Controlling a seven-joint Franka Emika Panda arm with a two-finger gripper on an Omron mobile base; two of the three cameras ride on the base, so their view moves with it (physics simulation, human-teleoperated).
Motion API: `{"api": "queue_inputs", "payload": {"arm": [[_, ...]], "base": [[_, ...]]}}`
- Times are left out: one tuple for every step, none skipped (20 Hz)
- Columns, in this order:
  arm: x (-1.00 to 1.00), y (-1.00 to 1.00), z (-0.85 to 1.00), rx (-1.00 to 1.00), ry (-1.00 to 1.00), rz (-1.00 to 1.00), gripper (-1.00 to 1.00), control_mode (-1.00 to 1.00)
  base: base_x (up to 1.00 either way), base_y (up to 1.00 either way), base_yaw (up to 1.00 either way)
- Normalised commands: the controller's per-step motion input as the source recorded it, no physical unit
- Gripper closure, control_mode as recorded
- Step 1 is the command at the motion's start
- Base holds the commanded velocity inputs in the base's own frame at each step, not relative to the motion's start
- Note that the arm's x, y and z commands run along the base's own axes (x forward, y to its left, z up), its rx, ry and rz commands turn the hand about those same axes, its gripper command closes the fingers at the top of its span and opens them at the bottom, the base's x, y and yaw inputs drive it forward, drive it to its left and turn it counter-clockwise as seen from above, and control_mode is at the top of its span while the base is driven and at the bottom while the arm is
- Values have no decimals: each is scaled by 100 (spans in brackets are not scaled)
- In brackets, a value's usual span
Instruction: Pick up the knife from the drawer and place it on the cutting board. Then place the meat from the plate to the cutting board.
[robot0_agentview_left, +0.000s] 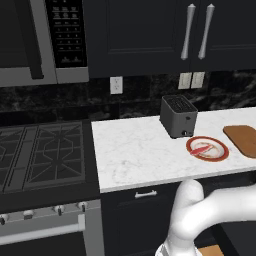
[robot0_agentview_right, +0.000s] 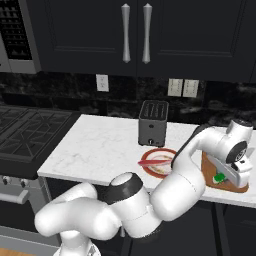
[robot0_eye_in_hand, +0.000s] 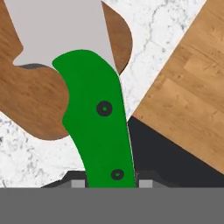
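White marble counter (robot0_agentview_right: 100, 145) runs from the stove (robot0_agentview_left: 40, 155) past a dark toaster (robot0_agentview_right: 153, 123). Just in front of the toaster sits the plate (robot0_agentview_right: 159, 162) with the meat (robot0_agentview_right: 152, 162) on it. To its right lies the cutting board (robot0_agentview_right: 227, 184), and above it hang the fingers (robot0_agentview_right: 220, 178), clamped tight on the knife (robot0_eye_in_hand: 98, 122). Its green handle rises from between them, the grey blade reaching over the board's corner.

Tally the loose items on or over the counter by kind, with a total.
Toaster: 1
Plate: 1
Meat: 1
Cutting board: 1
Knife, shut in the claw: 1
Total: 5
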Motion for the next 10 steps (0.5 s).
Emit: {"api": "queue_inputs", "payload": {"arm": [[36,0,-56,-1,-16,0,100,-100],[47,0,-50,-2,-13,0,100,-100],[52,0,-51,-3,-7,0,100,-100],[56,0,-49,-4,-4,0,100,-100],[56,0,-44,-5,-2,0,100,-100],[59,0,-40,-4,0,0,100,-100],[59,-2,-41,-3,0,0,100,-100],[62,-9,-39,-2,0,0,100,-100],[52,0,-36,-3,0,0,100,-100],[49,0,-38,-5,0,0,100,-100]], "base": [[0,0,0],[0,0,0],[0,0,0],[0,0,0],[0,0,0],[0,0,0],[0,0,0],[0,0,0],[0,0,0],[0,0,0]]}}
